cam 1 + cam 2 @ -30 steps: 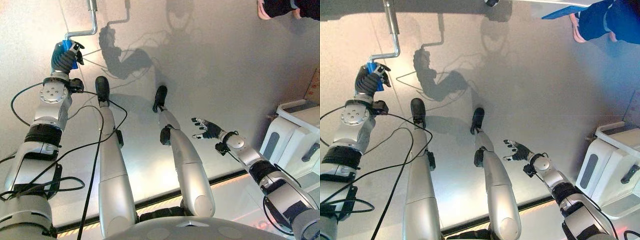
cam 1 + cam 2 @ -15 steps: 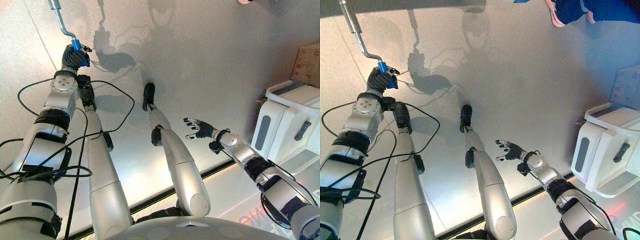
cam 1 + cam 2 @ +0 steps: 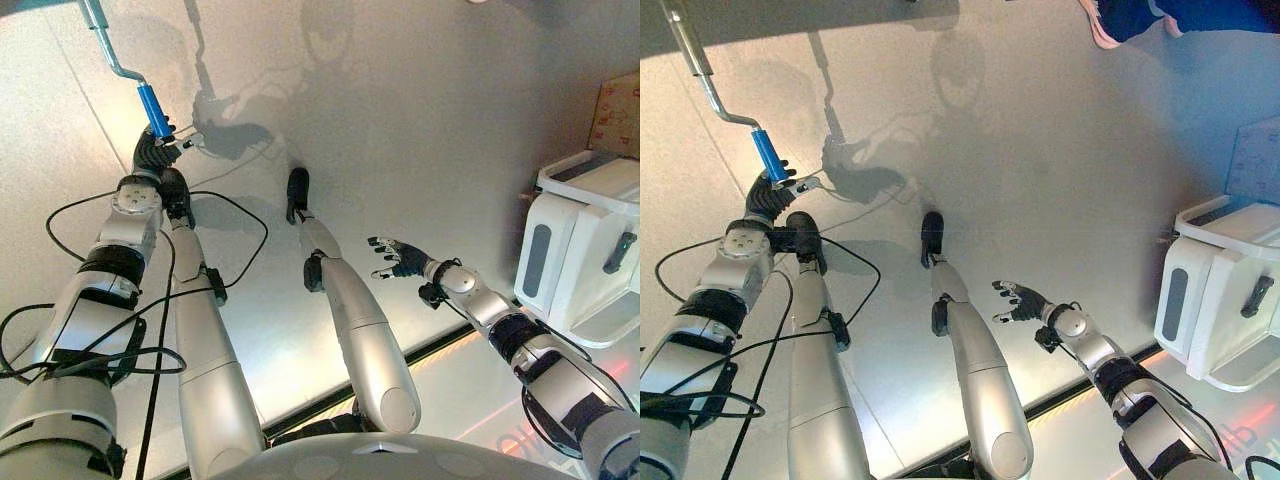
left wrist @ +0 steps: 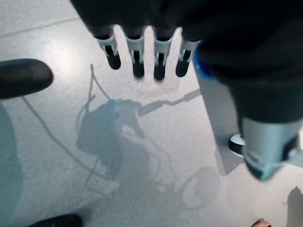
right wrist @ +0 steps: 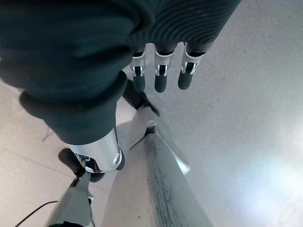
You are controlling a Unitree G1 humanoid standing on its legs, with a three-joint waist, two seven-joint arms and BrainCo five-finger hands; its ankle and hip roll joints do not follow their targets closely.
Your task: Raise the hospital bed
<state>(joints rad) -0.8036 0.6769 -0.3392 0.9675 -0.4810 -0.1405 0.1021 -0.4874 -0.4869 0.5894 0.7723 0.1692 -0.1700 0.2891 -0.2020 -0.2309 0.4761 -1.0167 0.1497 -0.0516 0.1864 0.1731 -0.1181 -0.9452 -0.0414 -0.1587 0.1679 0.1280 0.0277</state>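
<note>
Step in hand: letting go of the crank handle. The blue crank handle (image 3: 767,154) stood far left, above the floor (image 3: 420,150). The left hand (image 3: 770,195) sat at its near end, fingers relaxed, apparently not gripping. The right hand (image 3: 402,258) hung open, idle. Next move likely was drawing the hand clear of the handle.

A smooth pale grey floor (image 3: 430,120) carries everything here. A white plastic cabinet-like unit with a grey panel (image 3: 580,240) stands on it at the right, and a person's pink-soled shoe (image 3: 1102,28) rests at the far edge.
</note>
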